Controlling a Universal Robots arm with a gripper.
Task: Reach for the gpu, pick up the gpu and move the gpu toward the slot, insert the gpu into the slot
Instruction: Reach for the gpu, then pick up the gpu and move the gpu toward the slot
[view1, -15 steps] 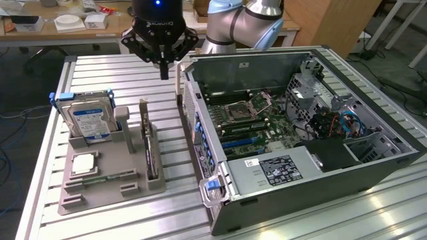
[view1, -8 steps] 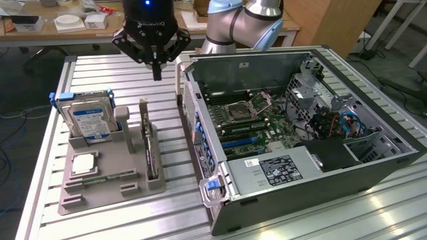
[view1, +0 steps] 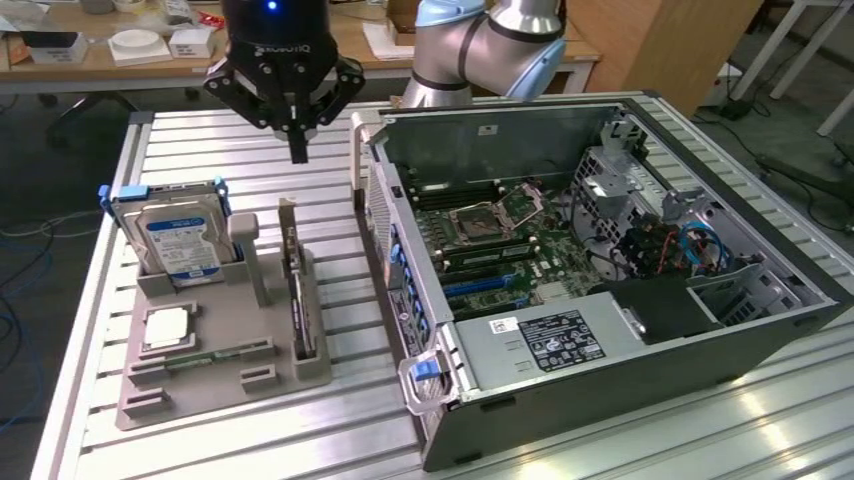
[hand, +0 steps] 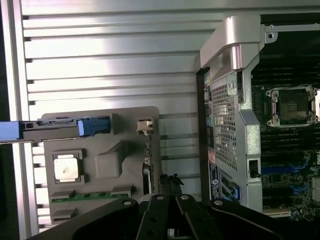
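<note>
The gpu stands on edge in a grey holder on the slatted table, its silver bracket pointing up. In the wrist view the gpu shows edge-on at the holder's side. My black gripper hangs shut and empty above the table, well above the gpu's bracket end and not touching it. In the wrist view the fingers are pressed together. The slot is among the blue connectors on the motherboard inside the open computer case, to the exterior view's right of the holder.
The holder also carries a blue-labelled hard drive, a square silver processor chip and a green memory stick. The case's upright side wall stands between holder and motherboard. A cluttered desk lies behind.
</note>
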